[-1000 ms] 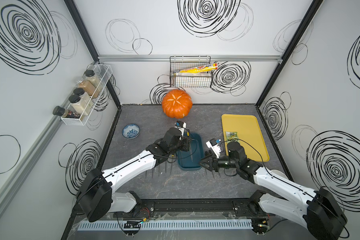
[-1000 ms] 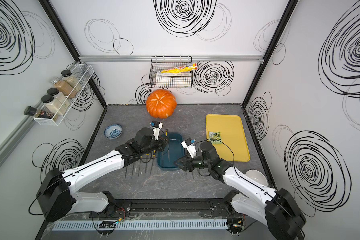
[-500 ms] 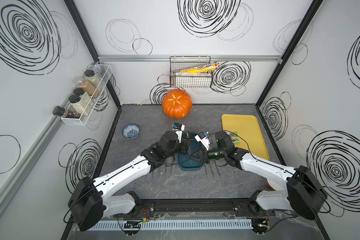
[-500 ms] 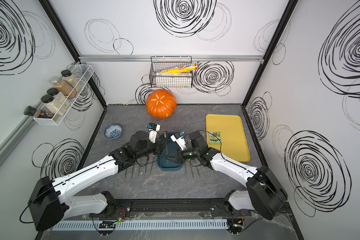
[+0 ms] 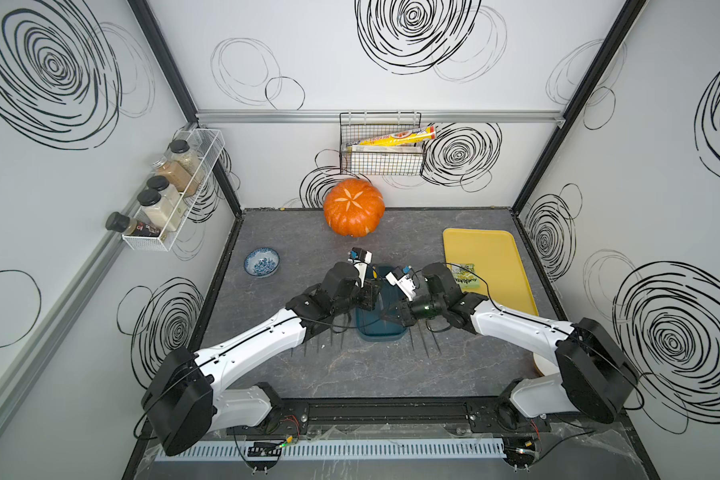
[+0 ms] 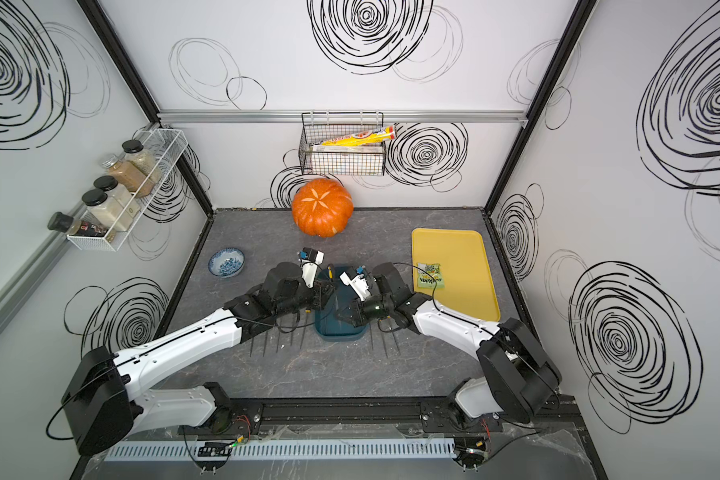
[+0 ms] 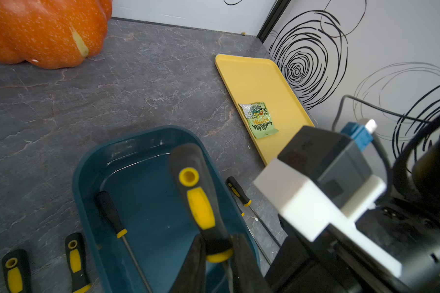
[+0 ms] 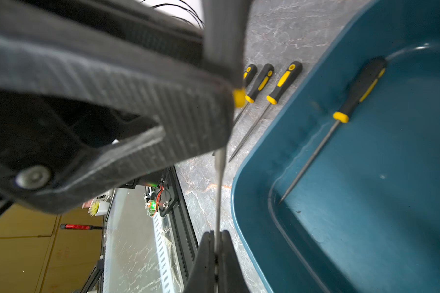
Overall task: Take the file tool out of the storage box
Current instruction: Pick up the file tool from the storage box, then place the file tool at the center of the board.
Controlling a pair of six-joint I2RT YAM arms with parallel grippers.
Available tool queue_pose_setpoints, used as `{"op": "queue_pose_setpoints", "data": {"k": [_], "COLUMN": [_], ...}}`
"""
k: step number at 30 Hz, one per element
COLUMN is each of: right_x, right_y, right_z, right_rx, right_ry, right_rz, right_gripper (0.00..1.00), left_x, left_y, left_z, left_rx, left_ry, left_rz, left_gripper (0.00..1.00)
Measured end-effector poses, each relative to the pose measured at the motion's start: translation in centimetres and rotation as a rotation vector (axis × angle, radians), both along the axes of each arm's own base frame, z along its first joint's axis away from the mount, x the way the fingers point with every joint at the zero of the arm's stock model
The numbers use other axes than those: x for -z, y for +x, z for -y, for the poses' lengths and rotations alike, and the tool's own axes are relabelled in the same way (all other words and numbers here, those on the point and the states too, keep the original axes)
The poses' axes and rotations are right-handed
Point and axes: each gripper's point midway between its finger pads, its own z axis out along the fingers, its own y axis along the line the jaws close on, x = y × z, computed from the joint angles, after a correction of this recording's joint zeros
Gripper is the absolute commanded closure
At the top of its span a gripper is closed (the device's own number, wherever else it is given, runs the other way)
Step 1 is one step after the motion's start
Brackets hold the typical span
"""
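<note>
Two hands grip one file at this moment. The left hand (image 7: 217, 250) is clamped on the held file (image 7: 201, 203) at the base of its black-and-yellow handle, right at the yellow collar. The right hand (image 8: 216, 236) is pressed fully together on the bare steel shaft further down. The tool's long axis therefore runs straight from one hand to the other, with the handle end toward the pumpkin (image 7: 43, 30) at the back and the tip toward the front rail.

The held file is raised off the floor of the storage box (image 7: 87, 162), roughly above the wall on the left arm's side. I cannot tell whether it is fully clear of the rim. In both top views the hands meet over the box.

This looks like a handover. With both grips on one line, neither hand can carry the tool sideways until the other lets go. The counter (image 7: 112, 88) lies just beside the box on either side. Loose files (image 8: 285, 81) are already laid out on the left arm's side, and another counter file (image 7: 239, 191) lies on the right arm's.

A second file (image 8: 358, 88) lies flat inside the box along the same left-side wall, handle toward the back. The left hand is the nearer one to it.
</note>
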Motion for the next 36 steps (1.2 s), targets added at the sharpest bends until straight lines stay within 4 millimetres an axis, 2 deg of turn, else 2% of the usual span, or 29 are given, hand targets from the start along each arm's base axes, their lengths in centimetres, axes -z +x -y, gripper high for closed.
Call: {"op": "queue_pose_setpoints", "data": {"k": [1, 2, 8, 11, 17, 21, 24, 28, 32, 36], "right_x": [0.0, -0.1, 1.0, 2.3, 4.3, 5.8, 7.5, 10.0, 12.5, 13.6], "right_y": [0.0, 0.0, 1.0, 1.3, 2.4, 2.6, 2.4, 1.6, 0.7, 0.3], "right_z": [0.2, 0.3, 2.7, 4.7, 11.6, 16.3, 19.1, 21.0, 21.6, 21.7], "right_rx": [0.01, 0.019, 0.153, 0.227, 0.453, 0.566, 0.602, 0.567, 0.493, 0.444], "right_ry": [-0.008, -0.016, -0.161, -0.283, -0.611, -0.815, -0.955, -1.088, -1.181, -1.211], "right_rz": [0.001, 0.004, 0.023, 0.016, 0.04, 0.001, -0.051, -0.125, -0.178, -0.196], "right_gripper": [1.0, 1.0, 1.0, 1.0, 1.0, 1.0, 1.0, 1.0, 1.0, 1.0], "left_x": [0.0, 0.0, -0.6, -1.8, -4.6, -5.2, -5.2, -4.8, -4.6, -4.1], "left_y": [0.0, 0.0, -0.3, -0.9, -2.0, -2.3, -2.4, -2.7, -2.8, -2.8], "left_z": [0.0, 0.0, -0.4, -1.1, -2.2, -2.4, -2.3, -2.2, -2.0, -1.7], "left_rx": [0.001, -0.001, -0.018, -0.027, -0.033, -0.032, -0.028, -0.015, -0.003, 0.008], "left_ry": [0.0, -0.002, -0.018, -0.048, -0.115, -0.13, -0.131, -0.133, -0.133, -0.128], "left_rz": [0.0, -0.002, 0.008, 0.035, 0.095, 0.107, 0.105, 0.093, 0.082, 0.068], "left_gripper": [0.46, 0.02, 0.01, 0.01, 0.01, 0.01, 0.01, 0.01, 0.01, 0.01]}}
